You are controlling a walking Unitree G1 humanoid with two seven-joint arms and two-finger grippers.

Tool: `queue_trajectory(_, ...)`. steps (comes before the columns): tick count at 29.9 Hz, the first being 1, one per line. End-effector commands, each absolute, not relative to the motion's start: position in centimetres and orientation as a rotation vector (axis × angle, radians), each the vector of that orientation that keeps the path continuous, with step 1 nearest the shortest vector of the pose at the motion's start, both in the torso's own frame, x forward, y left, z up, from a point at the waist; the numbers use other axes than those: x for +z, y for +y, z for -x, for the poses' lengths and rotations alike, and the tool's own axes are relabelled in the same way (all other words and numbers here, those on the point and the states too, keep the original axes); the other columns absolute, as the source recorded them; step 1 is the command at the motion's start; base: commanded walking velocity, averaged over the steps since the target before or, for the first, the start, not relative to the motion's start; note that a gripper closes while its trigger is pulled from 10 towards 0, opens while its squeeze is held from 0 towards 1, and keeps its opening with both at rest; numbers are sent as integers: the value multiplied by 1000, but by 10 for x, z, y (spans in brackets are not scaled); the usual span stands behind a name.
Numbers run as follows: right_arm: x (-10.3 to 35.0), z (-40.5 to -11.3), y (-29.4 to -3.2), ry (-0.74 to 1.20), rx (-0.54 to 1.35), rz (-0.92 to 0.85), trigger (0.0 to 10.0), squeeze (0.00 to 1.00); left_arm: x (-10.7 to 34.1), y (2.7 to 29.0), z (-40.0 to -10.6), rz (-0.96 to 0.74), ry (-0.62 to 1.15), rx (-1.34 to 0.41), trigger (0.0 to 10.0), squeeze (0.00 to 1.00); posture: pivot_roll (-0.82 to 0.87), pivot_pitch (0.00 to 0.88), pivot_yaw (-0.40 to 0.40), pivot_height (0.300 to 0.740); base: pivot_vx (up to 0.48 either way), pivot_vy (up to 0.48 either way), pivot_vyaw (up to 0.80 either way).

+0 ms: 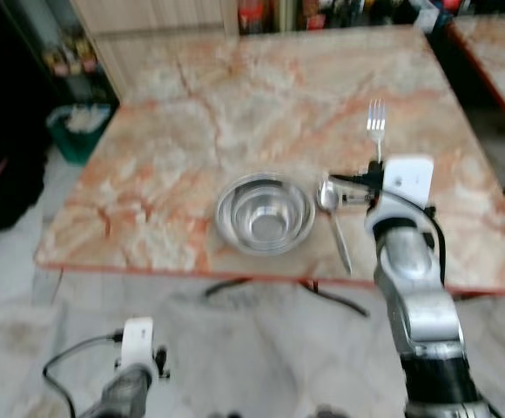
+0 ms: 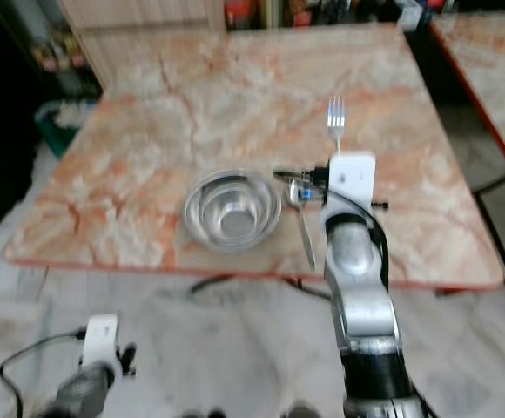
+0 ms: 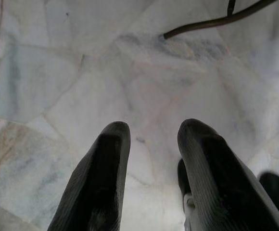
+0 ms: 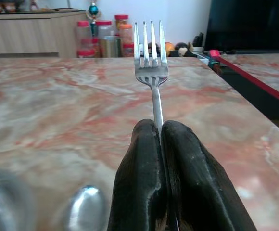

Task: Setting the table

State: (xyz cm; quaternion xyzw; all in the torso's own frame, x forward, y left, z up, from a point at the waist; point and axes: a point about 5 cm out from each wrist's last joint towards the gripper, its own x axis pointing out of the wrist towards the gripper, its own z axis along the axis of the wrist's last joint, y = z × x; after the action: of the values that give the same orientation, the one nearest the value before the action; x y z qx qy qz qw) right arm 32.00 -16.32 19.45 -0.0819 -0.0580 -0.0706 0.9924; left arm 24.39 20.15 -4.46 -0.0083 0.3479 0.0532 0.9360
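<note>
Near the surface's front edge, the right gripper (image 4: 161, 144) clamps the fork (image 4: 151, 72), tines toward the far edge, beside the spoon (image 1: 333, 218) right of the steel bowl (image 1: 264, 212); left gripper (image 3: 151, 144), fingers apart, hangs over the floor.

Both eye views are soft all over, motion blur, brightly and evenly lit. Worktop (image 1: 261, 104) is pale, near washed out at its far edge. Bowl (image 1: 265, 212) shows dull glare on the rim, no hard shadow. Area past the worktop's left edge is near black. Right wrist view is sharper: fork (image 4: 151, 72) crisp, spoon (image 4: 84, 207) and bowl blurred up close. Left wrist view: floor (image 3: 130, 72) bright and hazy, fingers (image 3: 101, 183) dark.
</note>
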Motion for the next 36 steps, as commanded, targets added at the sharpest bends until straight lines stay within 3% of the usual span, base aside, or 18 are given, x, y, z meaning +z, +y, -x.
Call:
queue_trajectory(1,193,-316,-166,-101,-150,162,10000,0,-50,199,-237,34,738,110,10000,0,-145,156,103,740,0,0,0)
queue_trajectory(4,186,-312,-167,-65,-157,150,10000,0,-50,200,-236,31,741,109,10000,0,-151,147,104,740,0,0,0)
queue_trajectory(5,174,-309,-169,1,-172,71,10000,0,-51,201,-236,30,744,108,10000,0,-150,143,103,740,0,0,0)
queue_trajectory(21,141,-320,-181,188,-159,-9,10000,0,-53,200,-233,34,754,109,10000,0,-149,142,102,740,0,0,0)
queue_trajectory(36,133,-331,-197,261,-164,54,10000,0,-53,199,-232,44,756,116,10000,0,-138,164,95,740,0,0,0)
